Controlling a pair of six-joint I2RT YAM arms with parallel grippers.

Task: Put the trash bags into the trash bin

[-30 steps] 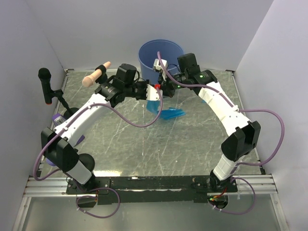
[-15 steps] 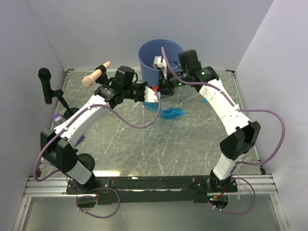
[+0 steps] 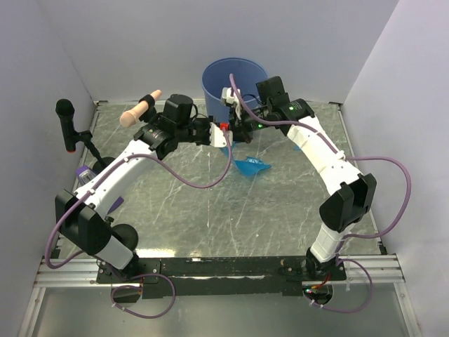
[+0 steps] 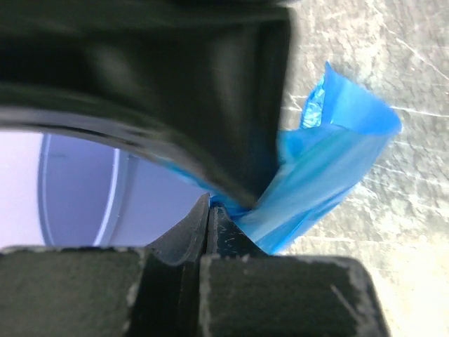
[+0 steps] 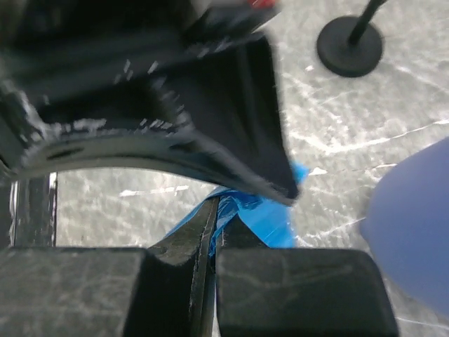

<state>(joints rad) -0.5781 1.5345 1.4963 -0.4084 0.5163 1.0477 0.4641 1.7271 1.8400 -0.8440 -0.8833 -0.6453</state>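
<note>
Blue trash bag (image 4: 330, 175) near trash bin (image 3: 214, 91)

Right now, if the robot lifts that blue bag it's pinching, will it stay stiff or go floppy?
Probably floppy: the trash bag is thin, creased film that folds where the left gripper pinches it. Likely light too: a small pinch holds it. Its glossy surface might slip.

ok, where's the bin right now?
Top view: the bin stands at the table's far edge, about centre, by the back wall. The left gripper and right gripper meet just in front of it, each pinching a blue bag.
</note>
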